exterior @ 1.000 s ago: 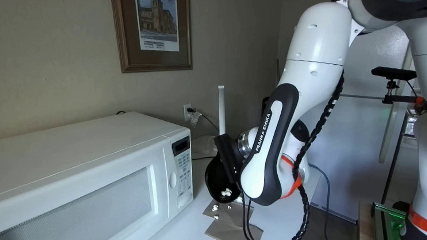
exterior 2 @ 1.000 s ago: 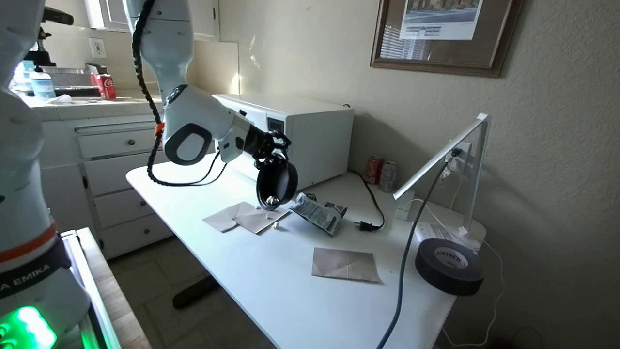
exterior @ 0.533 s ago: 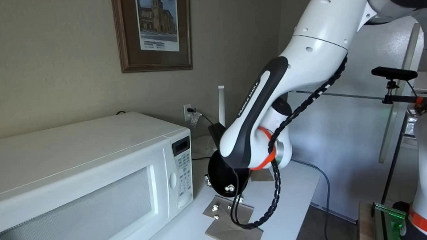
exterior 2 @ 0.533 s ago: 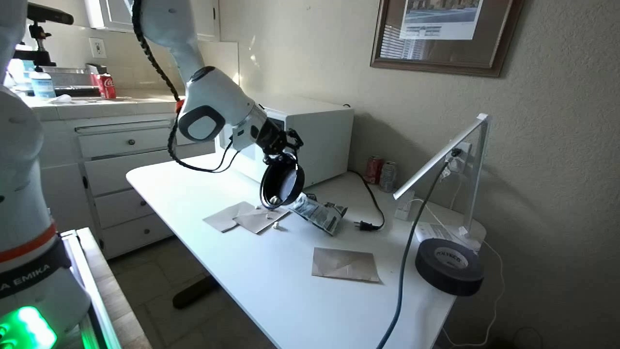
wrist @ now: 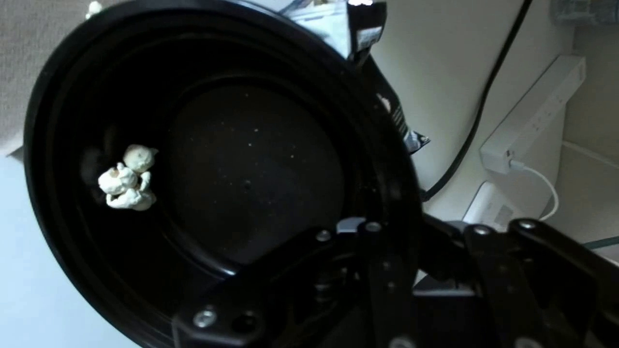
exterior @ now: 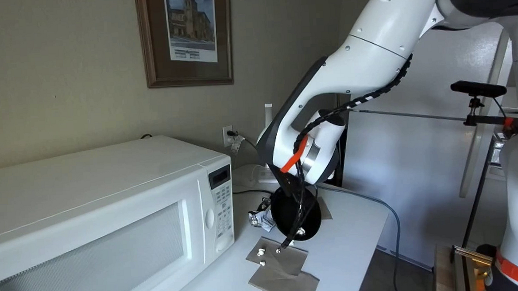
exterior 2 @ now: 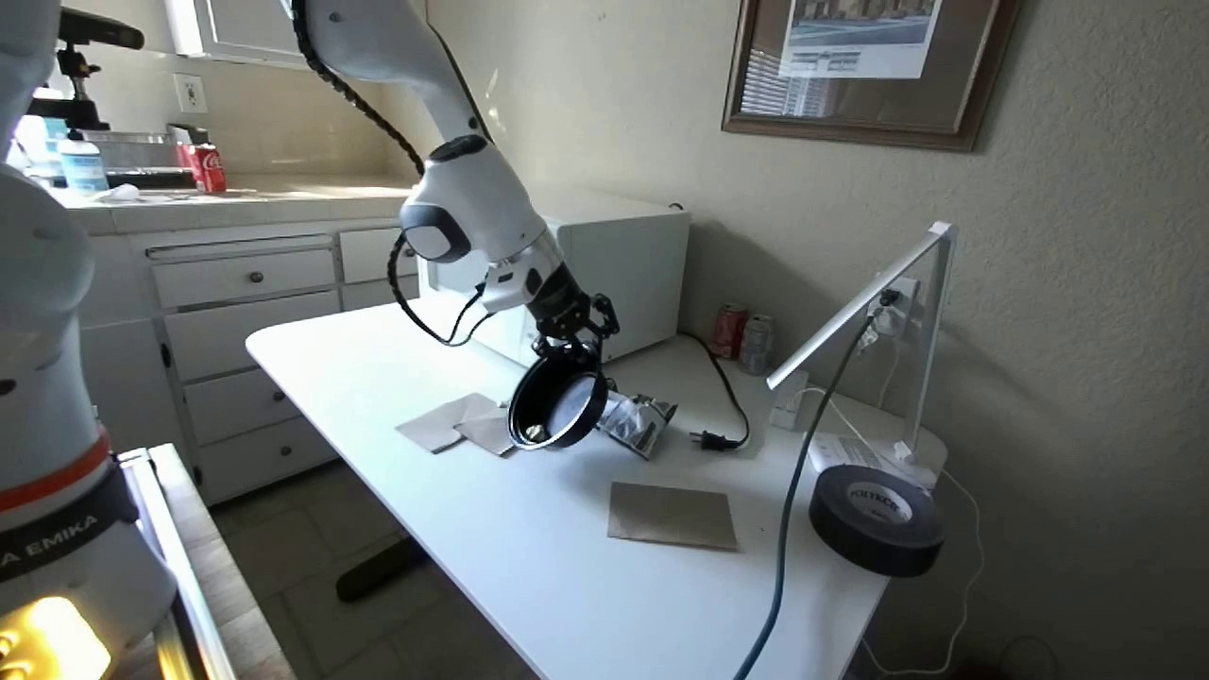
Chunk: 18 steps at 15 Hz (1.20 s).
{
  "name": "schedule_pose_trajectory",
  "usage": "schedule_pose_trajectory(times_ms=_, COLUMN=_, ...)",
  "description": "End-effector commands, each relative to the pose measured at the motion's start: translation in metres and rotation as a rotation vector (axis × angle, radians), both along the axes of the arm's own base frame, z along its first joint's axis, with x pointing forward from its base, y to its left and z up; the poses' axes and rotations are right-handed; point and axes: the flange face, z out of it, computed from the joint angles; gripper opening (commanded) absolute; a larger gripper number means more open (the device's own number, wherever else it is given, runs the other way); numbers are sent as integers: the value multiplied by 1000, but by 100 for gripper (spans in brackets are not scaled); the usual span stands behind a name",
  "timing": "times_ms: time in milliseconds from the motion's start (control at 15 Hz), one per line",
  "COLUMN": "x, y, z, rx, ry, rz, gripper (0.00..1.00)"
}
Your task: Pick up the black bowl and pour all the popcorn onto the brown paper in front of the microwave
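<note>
- Black bowl (wrist: 256,169) hangs tipped over the tabletop (exterior 2: 538,538).
- Robot hand (wrist: 399,227) pinches its rim.
- Popcorn (wrist: 118,180) sits inside; more lies on brown paper (exterior: 287,260) near the robot-side edge.

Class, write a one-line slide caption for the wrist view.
A cluster of popcorn inside the black bowl, its rim held between the fingers, with brown paper beyond.

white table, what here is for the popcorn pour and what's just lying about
For the job: black bowl, popcorn, overlapping brown paper sheets, microwave (landmark).

Just lying about: crinkled foil bag, lone brown paper sheet, dark tape roll, red drink can, silver drink can, black power plug.
</note>
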Motion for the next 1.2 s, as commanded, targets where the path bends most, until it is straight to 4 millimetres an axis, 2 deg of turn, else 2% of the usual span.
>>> schedule_pose_trajectory(times_ms=0, x=-5, y=-14, z=-25, rx=20, ry=66, rz=-17, gripper=1)
schedule_pose_trajectory(times_ms=333, x=-20, y=-34, z=-49, rx=46, ry=127, rz=-51, gripper=1)
schedule_pose_trajectory(times_ms=667, x=-20, y=-45, z=-55, rx=53, ry=132, rz=-85, gripper=1)
schedule_pose_trajectory(times_ms=733, x=-19, y=-46, z=-56, rx=49, ry=131, rz=-95, gripper=24)
schedule_pose_trajectory(times_ms=1133, x=-24, y=-47, z=-65, rx=47, ry=153, rz=-104, gripper=67)
